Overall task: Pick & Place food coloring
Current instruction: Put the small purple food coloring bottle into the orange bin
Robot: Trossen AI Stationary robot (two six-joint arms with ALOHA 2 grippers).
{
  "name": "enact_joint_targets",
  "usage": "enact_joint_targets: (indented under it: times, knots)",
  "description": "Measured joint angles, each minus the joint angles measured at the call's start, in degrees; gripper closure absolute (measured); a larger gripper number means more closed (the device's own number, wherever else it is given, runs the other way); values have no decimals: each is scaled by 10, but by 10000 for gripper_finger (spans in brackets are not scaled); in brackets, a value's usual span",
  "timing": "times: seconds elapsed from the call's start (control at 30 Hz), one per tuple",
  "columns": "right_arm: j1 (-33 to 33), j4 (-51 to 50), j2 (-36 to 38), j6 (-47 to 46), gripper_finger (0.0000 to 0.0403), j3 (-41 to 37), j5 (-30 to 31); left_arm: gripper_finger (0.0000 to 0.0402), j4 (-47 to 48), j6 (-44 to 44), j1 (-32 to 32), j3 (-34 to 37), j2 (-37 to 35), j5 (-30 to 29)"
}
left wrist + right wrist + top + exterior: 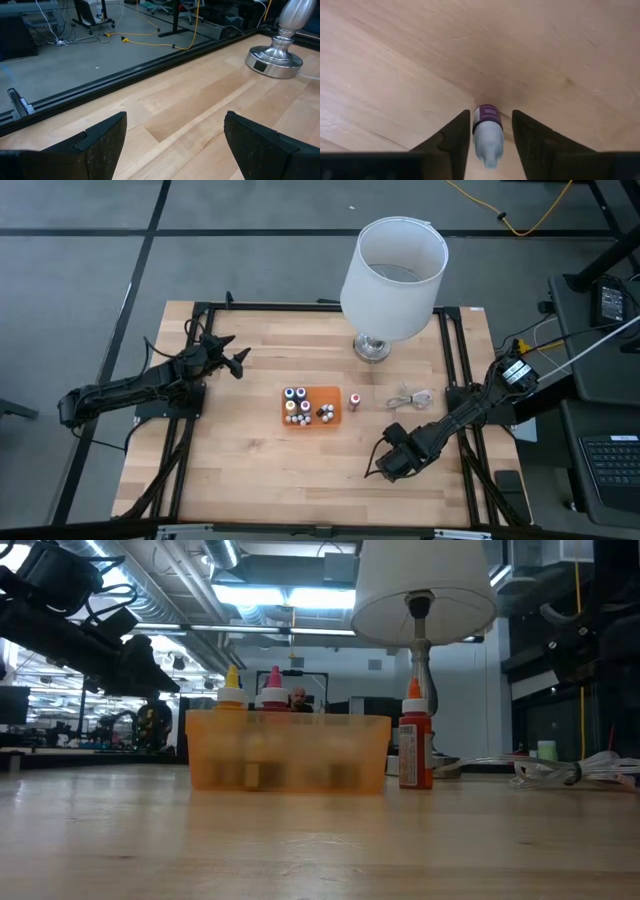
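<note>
The orange tray (312,406) sits mid-table with several food coloring bottles standing in it; in the low view the tray (288,752) shows a yellow and a pink tip above its rim. One red bottle (354,401) (415,745) stands on the table just right of the tray. My right gripper (385,467) is near the table's near edge, right of centre, pointing down. It is open, with its fingers either side of a purple bottle (487,131) whose pale cap points up at the wrist. My left gripper (236,360) hovers open at the far left, touching nothing. My right gripper comes at the purple bottle from above, pointing down along its length. One finger (456,137) stands right against the bottle's purple label (481,116); whether it touches I cannot tell. A gap shows between the bottle and the other finger (530,137).
A white-shaded lamp (392,265) stands on a chrome base (372,347) at the far edge, also seen as a lamp base (274,62) in the left wrist view. A coiled white cable (410,398) lies right of the red bottle. Bare wood lies near and left of the tray.
</note>
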State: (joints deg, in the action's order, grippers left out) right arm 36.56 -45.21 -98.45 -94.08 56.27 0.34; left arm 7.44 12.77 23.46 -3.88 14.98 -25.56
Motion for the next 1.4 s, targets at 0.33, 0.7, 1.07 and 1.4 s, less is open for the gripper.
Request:
enact_joint_targets:
  times: [0.33,0.7,1.07,1.4]
  knots:
    - [0,8,0,0,313,0,-14,78,0,0,0,0,0,0]
    - [0,12,0,0,307,0,-24,79,0,0,0,0,0,0]
    - [-3,-10,-1,14,312,30,-19,79,0,0,0,0,0,0]
    - [-54,-151,-1,115,312,181,39,80,0,0,0,0,0,0]
